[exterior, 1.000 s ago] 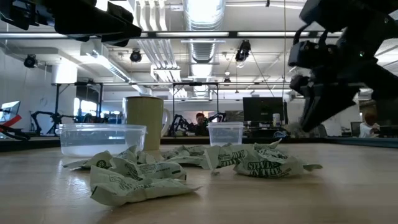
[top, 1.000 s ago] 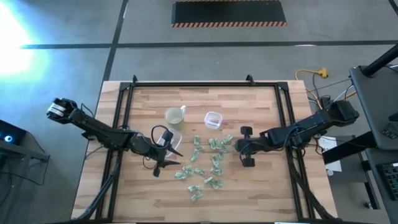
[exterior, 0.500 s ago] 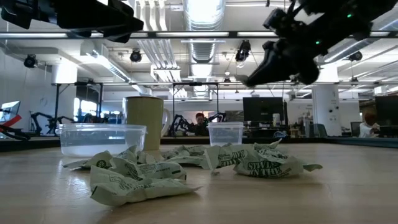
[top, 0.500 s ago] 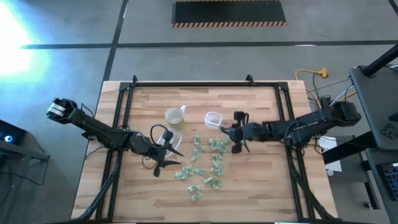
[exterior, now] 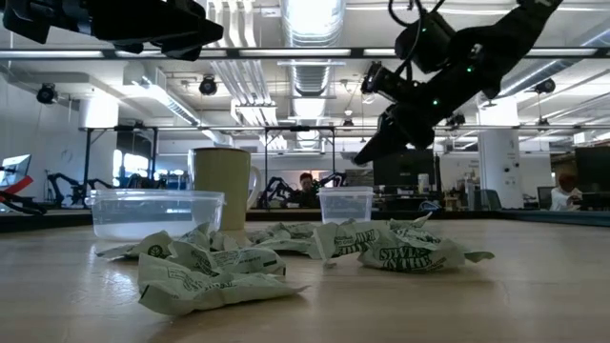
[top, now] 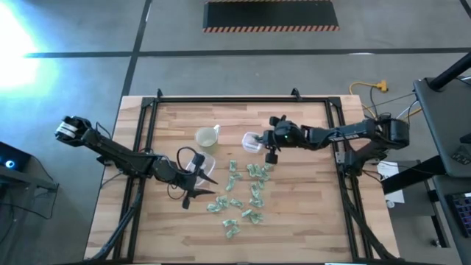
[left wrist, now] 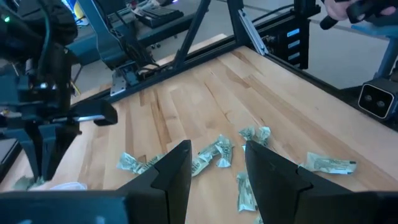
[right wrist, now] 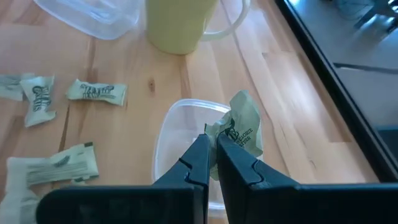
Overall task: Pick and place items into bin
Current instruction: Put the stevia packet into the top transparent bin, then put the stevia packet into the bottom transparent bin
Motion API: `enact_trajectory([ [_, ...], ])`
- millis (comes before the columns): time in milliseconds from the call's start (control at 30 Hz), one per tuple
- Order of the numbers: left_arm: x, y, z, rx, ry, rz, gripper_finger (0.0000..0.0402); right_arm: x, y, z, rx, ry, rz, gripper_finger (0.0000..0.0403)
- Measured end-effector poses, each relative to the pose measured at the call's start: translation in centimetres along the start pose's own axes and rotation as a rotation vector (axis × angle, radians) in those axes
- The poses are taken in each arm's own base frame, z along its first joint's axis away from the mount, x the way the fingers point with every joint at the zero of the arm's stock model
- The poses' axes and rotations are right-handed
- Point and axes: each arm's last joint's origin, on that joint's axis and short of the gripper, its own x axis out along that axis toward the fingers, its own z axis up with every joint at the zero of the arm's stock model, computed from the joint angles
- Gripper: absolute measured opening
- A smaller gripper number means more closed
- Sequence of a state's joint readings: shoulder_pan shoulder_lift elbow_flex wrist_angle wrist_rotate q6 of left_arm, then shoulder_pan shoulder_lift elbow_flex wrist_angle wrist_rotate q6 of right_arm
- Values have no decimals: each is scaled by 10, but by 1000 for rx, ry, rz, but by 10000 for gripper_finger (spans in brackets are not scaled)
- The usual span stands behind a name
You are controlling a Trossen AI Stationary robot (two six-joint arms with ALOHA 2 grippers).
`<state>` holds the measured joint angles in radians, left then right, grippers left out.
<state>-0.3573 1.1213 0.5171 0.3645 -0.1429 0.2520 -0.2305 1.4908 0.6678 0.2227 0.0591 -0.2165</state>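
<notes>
Small clear bin (right wrist: 186, 143) bare inside. Right tool (right wrist: 211, 163) above it, pinched on one wrapped item (right wrist: 241, 127). Left tool (left wrist: 217, 162) spread, holding nothing.

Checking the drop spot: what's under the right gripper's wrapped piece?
The small clear bin sits below the piece pinched in the right gripper. Its visible floor looks empty; the fingers cover the near part.

- We see a grey floor (top: 73, 81) all around the wooden table (top: 309, 221), crossed by dark lines.
- Beyond the table's far edge lies a black mat (top: 271, 15) edged with hazard stripes.
- Behind the table, ceiling ducts (exterior: 310, 71) and bright lamps (exterior: 310, 14) hang over monitors (exterior: 405, 170).
</notes>
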Motion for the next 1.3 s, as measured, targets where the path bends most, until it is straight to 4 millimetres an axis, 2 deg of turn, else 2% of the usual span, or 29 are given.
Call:
enact_trajectory([
  [200,0,0,0,-5,-1,1,135,17,-2,4,2,31,16,14],
  [400,0,0,0,-9,-1,2,135,20,-2,1,-10,83,17,22],
  [833,0,0,-1,-9,7,0,135,16,-3,3,-26,83,8,121],
  [1000,1,-4,-11,-44,108,-43,135,2,7,13,-93,58,39,136],
  [1300,18,-15,-29,-114,227,-156,135,-43,37,29,-157,0,136,133],
])
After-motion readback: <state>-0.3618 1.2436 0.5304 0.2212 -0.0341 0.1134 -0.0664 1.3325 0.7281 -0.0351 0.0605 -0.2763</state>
